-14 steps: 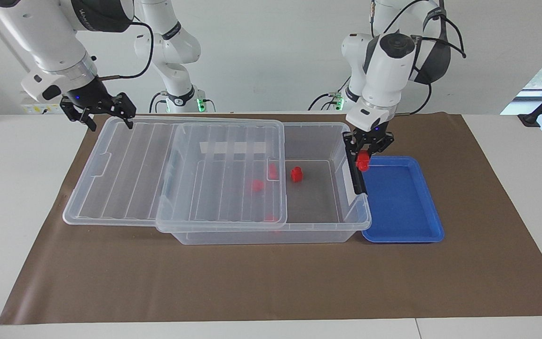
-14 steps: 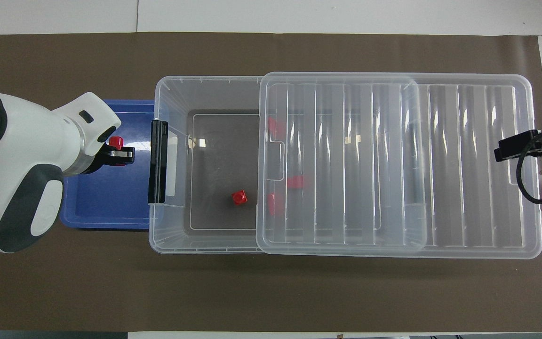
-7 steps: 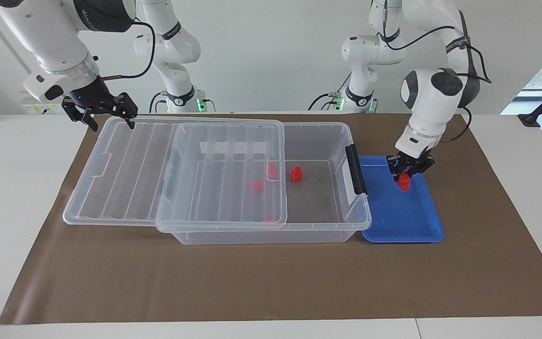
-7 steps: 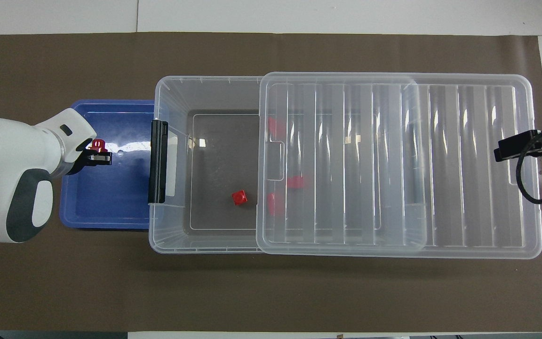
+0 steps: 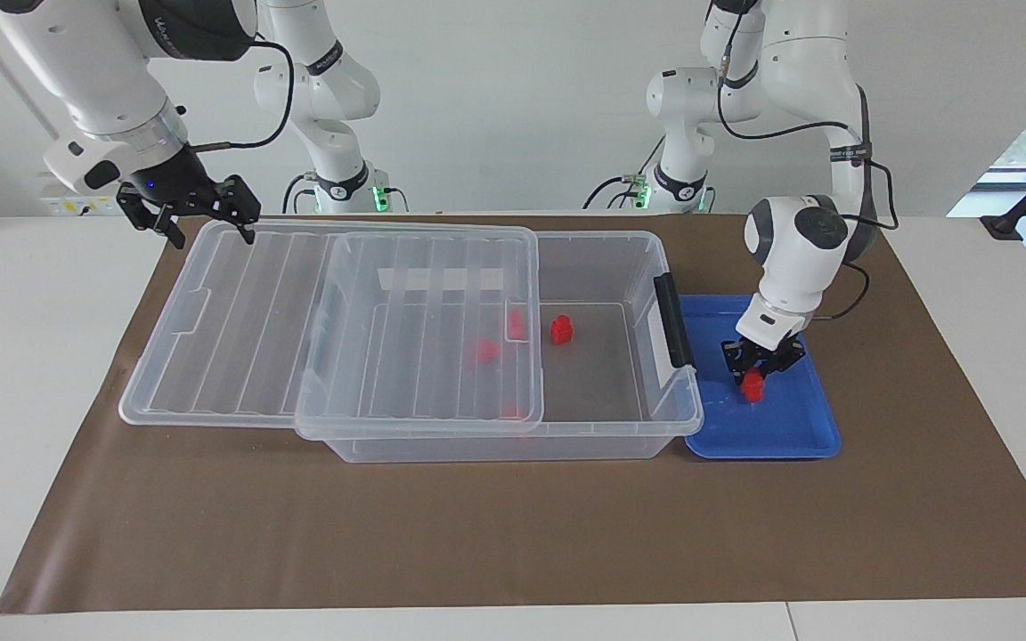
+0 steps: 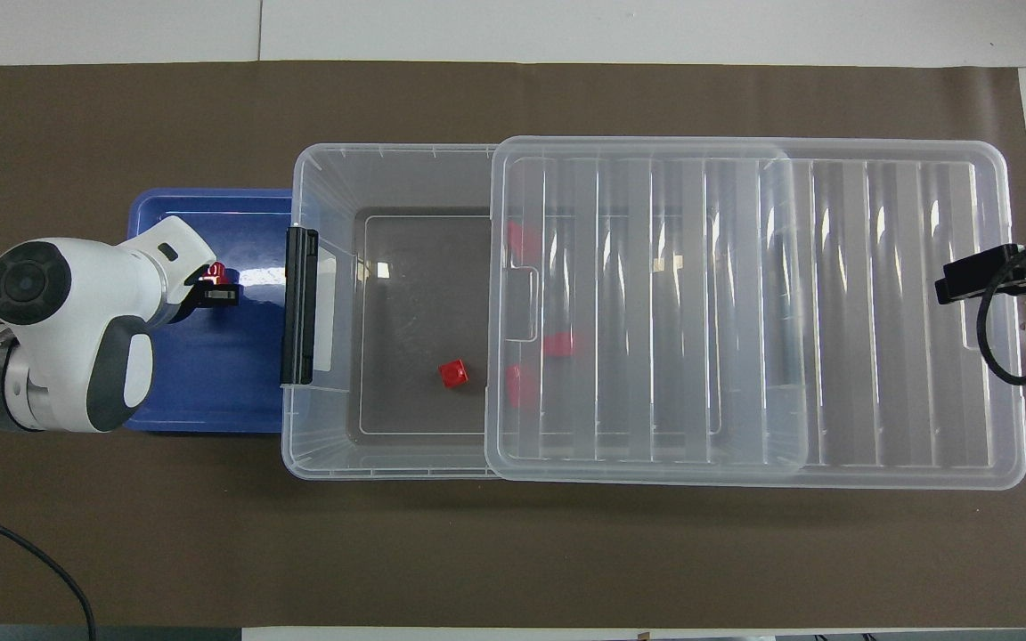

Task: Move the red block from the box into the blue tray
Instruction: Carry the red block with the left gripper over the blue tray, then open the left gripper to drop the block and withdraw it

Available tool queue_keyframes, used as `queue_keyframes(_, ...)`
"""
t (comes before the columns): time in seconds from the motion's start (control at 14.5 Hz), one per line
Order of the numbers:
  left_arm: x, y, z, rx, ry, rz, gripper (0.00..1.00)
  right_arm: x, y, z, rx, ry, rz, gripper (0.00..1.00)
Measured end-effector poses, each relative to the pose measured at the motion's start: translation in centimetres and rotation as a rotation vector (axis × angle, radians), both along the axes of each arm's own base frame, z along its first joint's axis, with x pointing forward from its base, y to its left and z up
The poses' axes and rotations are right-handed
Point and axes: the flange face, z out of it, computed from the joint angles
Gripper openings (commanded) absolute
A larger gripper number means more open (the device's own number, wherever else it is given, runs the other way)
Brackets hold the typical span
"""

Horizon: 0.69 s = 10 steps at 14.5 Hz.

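Red block (image 5: 753, 385) held low inside blue tray (image 5: 798, 427).

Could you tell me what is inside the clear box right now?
One red block lies in plain view on the box floor. Three more show blurred through the lid that covers most of the box. Whether anything else lies under the lid cannot be told.

Red block (image 5: 753, 385) low over blue tray (image 5: 793, 427); clear box (image 5: 638, 418) beside tray, lid slid half off.
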Motion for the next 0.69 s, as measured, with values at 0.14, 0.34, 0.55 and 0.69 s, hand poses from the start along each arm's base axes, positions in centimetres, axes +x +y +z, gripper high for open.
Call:
queue_keyframes(0.14,0.1,0.3,0.0,0.0,-0.002,0.003,1.0,0.0,-0.1,0.0,-0.004,0.0,0.0,1.0)
queue_keyframes(0.34,0.3,-0.1,0.5,-0.002,-0.011,-0.003,1.0,0.0,-0.2,0.0,-0.007,0.0,-0.003,1.0)
queue_keyframes(0.55,0.6,-0.2,4.1,0.006,0.008,-0.001,1.0,-0.1,-1.8,-0.1,-0.008,0.002,0.02,0.15)
queue_keyframes(0.69,0.9,-0.1,9.0,0.017,0.046,0.007,1.0,0.0,-4.5,-0.4,-0.009,-0.026,0.048,0.0)
